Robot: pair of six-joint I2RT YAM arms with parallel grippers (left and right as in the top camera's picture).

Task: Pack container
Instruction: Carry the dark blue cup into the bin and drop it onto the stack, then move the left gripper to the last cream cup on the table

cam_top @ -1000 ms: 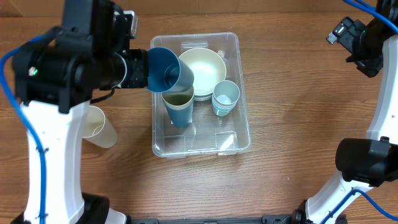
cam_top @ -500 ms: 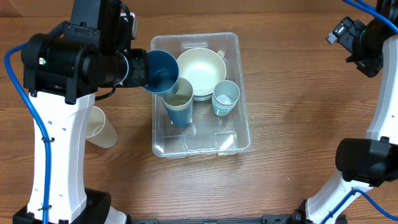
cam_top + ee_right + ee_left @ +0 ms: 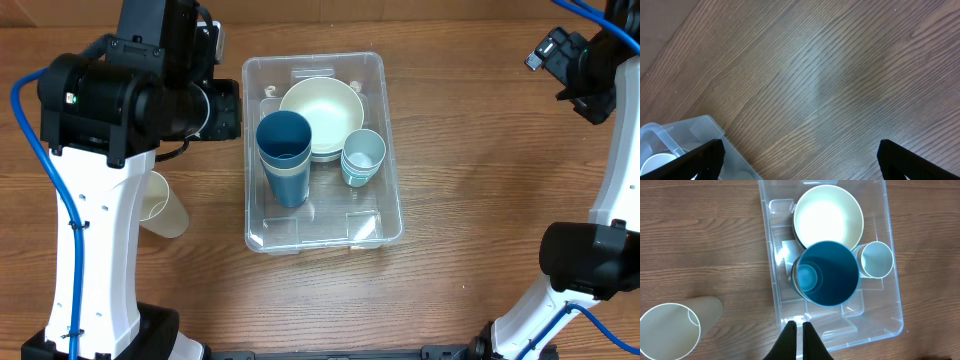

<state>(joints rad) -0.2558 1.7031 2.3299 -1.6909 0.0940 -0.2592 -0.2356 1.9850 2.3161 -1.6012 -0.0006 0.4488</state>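
The container [image 3: 330,228] is a clear plastic bin at the table's middle. It holds a cream bowl [image 3: 322,112], a stack of small light blue cups [image 3: 363,155] and a dark blue cup [image 3: 284,138] standing upright, nested in a teal cup. My left gripper [image 3: 799,330] is shut and empty, above the bin's left rim [image 3: 771,275]; in the left wrist view the dark blue cup [image 3: 832,275] is just ahead of it. My right gripper [image 3: 800,155] is open wide and empty, high over bare table at the far right [image 3: 575,65].
A cream cup [image 3: 160,205] stands upright on the table left of the bin, also seen in the left wrist view [image 3: 675,327]. A corner of the bin [image 3: 690,132] shows in the right wrist view. The table is wood.
The dark blue cup, held tilted at my left gripper before, now stands nested in the teal cup. The left gripper has let go and barely moved. The right arm has not moved.
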